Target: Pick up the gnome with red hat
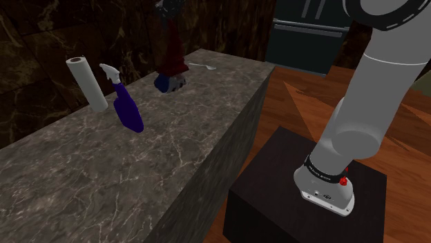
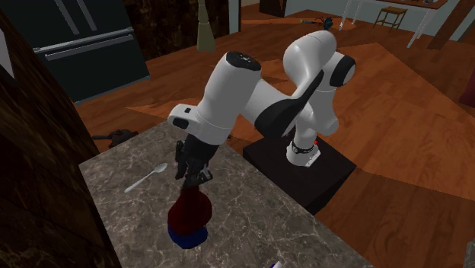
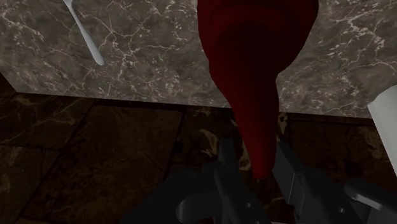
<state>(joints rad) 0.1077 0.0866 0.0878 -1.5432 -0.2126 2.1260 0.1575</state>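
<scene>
Room: you see a dark marbled wall (image 1: 41, 41) behind the desk (image 1: 103, 172), a wooden floor (image 2: 396, 152) and a dark fridge (image 2: 84, 46) further off.
Desk: grey veined stone, set against the wall, with the arm's stand (image 1: 311, 200) on the floor just beside its long edge.
Gnome: your target (image 2: 189, 213) is near the desk's far end in the shoulder view, a tall dark red hat over a blue base, with its base low at the stone; you cannot tell whether it rests there.
Fingers: your fingers (image 3: 284, 170) come down from above and are closed on the thin tip of the hat, one on each side.
Spoon: it (image 2: 145, 178) lies flat on the desk near the gnome, apart from it, toward the end edge.
Spray bottle: blue with a white trigger (image 1: 126, 107), leaning, well apart from the gnome.
Paper roll: white (image 1: 88, 84), just beside the bottle, against the wall.
</scene>
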